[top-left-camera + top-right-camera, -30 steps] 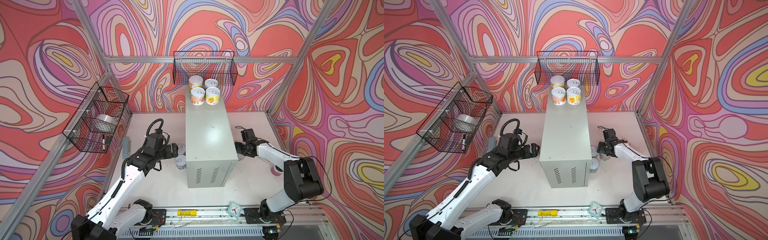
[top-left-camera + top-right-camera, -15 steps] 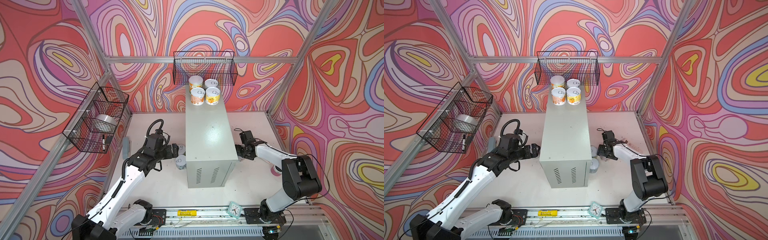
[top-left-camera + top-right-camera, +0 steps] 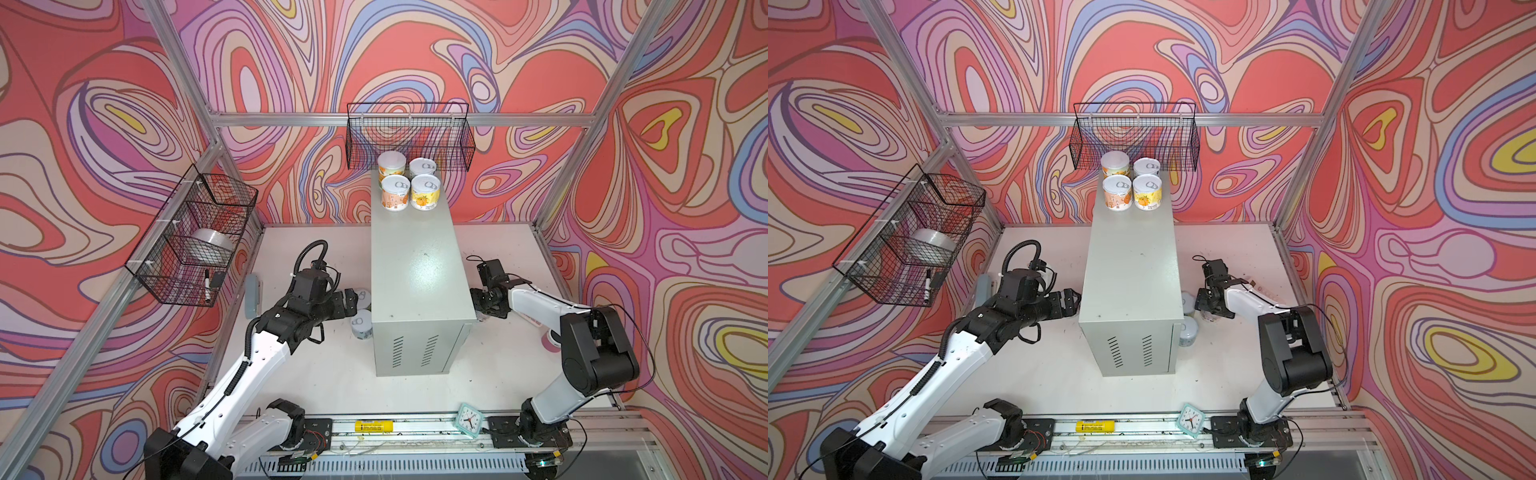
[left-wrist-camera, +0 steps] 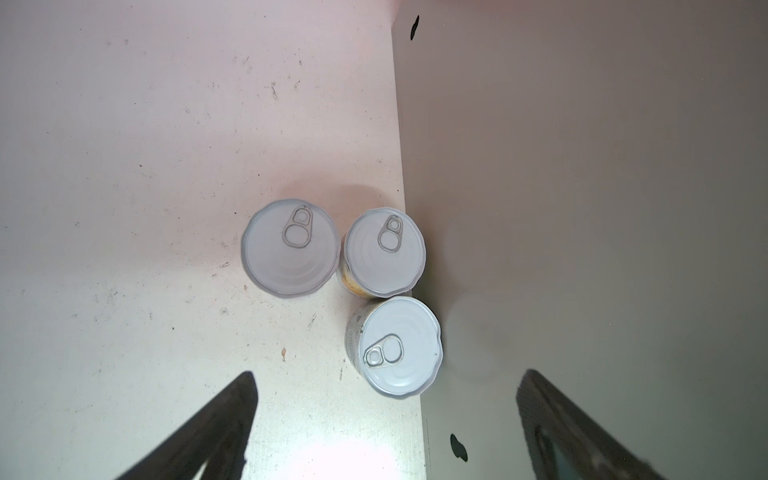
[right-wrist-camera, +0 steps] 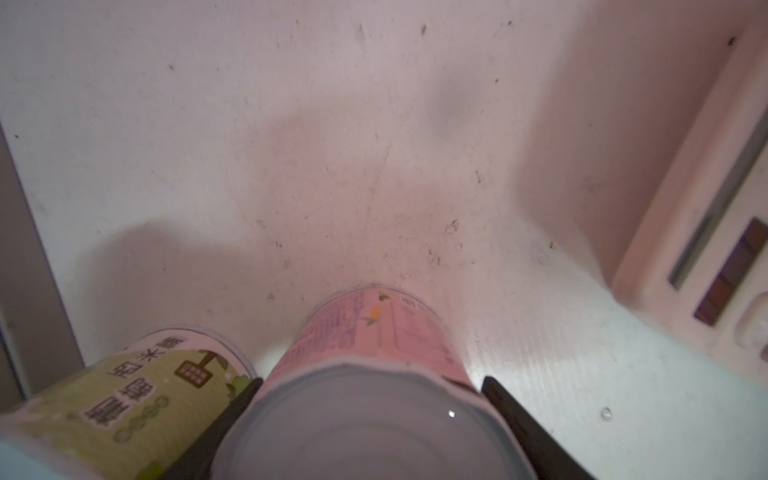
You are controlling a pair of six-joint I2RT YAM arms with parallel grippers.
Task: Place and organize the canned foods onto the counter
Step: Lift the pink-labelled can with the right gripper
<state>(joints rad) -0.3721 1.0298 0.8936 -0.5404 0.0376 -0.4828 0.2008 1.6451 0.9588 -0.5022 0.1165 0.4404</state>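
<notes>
One pink-labelled tin (image 5: 374,332), beside green Chinese-lettered tin (image 5: 145,386), sits within right tool (image 5: 372,381), grip unclear; left tool (image 4: 388,373) gapes.

left gripper (image 3: 352,302) spread (hovering), right gripper (image 5: 372,379) low

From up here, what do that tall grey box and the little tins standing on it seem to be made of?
Grey box: likely painted sheet metal, semi-gloss; its top throws back a bright glare and the end has punched vent slits. Tins: metal, judging by dull silvery pull-ring lids; the printed wraps look like paper, though film is possible.
</notes>
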